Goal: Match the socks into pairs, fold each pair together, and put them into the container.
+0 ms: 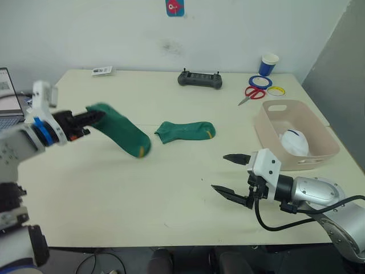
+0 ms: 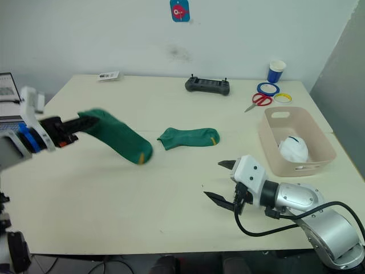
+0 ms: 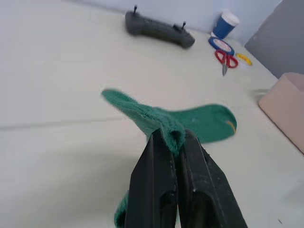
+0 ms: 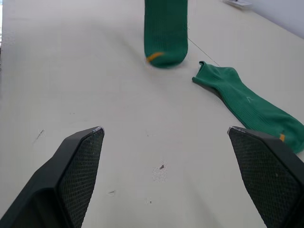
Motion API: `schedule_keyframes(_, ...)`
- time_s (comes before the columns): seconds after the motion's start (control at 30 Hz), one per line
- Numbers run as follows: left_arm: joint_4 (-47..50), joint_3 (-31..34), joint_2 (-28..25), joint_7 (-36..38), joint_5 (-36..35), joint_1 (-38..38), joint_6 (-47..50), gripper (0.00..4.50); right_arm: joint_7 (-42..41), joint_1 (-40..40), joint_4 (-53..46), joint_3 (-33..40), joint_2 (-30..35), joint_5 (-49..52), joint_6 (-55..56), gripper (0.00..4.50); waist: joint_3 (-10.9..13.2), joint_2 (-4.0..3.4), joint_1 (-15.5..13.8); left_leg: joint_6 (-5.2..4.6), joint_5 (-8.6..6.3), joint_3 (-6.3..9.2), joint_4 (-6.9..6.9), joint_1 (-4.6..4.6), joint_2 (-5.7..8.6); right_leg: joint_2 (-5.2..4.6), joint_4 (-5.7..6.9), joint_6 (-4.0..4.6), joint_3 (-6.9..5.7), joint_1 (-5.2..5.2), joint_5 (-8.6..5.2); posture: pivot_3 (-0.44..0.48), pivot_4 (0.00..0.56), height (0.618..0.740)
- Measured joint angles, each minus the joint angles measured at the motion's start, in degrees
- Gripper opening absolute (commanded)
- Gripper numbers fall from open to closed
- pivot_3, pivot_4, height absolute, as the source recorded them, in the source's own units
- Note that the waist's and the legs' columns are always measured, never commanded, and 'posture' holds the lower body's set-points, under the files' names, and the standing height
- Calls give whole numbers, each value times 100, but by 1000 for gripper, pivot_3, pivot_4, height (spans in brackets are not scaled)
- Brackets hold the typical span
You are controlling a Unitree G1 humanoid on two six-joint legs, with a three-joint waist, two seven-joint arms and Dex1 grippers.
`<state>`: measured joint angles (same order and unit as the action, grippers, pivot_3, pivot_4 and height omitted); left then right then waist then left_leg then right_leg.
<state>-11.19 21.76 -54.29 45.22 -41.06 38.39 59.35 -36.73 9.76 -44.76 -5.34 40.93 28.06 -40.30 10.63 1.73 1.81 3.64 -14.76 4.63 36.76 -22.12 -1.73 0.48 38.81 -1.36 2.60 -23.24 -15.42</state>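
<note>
My left gripper (image 1: 91, 117) is shut on the cuff of a dark green sock (image 1: 122, 134), which hangs slanting with its yellow-marked toe above the table. A second dark green sock (image 1: 185, 131) lies flat in the middle of the table, just right of the held one. The pink-beige container (image 1: 296, 134) stands at the right with a folded white sock bundle (image 1: 294, 141) inside. My right gripper (image 1: 230, 174) hovers open over bare table in front of the container, nothing between its fingers.
A black controller (image 1: 199, 79) lies at the back centre. A blue-and-white cup (image 1: 268, 64), tape rings (image 1: 260, 81) and red scissors (image 1: 251, 93) sit at the back right. A laptop (image 1: 7, 103) is at the left edge, a small card (image 1: 102, 71) at the back left.
</note>
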Motion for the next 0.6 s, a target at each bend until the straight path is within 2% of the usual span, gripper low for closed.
schedule_keyframes(0.07, 31, -329, 54, 137, 18, 225, 52, 32, 8, 2, 12, -48, -34, -24, 1, 4500, 0, 0, -10, 0, 0, 4, -1, -6, 0, 0, 1, -3, -4, -1, -3, 0, 150, 740)
schedule_keyframes(0.17, 532, -920, 647, 116, -62, 184, 414, 32, 60, -8, 11, -45, -46, -42, 2, 4500, 0, 0, -6, 0, 0, 4, 3, -13, 0, 0, 3, -6, -2, -3, -5, 0, 150, 740)
schedule_keyframes(0.2, 574, -946, 699, 91, -73, 160, 454, 32, 63, -12, 9, -45, -46, -42, 2, 4500, 0, 0, -1, 0, 0, 5, 5, -17, 0, 0, 4, -6, -2, -6, -4, 0, 150, 740)
schedule_keyframes(0.27, 1107, -1074, 1123, -152, -202, -149, 794, 32, 96, -132, -25, 7, -24, -43, -7, 4500, -1, -3, 3, 0, 0, 3, 6, -19, 0, -2, 5, -7, 2, -7, -5, 0, 150, 740)
schedule_keyframes(0.4, 2005, -1854, 1897, -453, -410, -962, 1245, 32, 218, -288, -96, 174, 80, -42, -84, 4500, 1, 0, 27, -1, 0, 6, 9, -23, 0, -2, 12, -13, 2, -13, -9, 0, 150, 740)
schedule_keyframes(0.6, 2475, -2420, 2674, -944, -283, -1218, 1204, 32, 350, -519, -345, 436, 200, -20, -281, 4500, 0, -1, -12, -1, 0, 11, 20, -18, 4, -2, 16, -10, -3, -3, -4, 0, 150, 740)
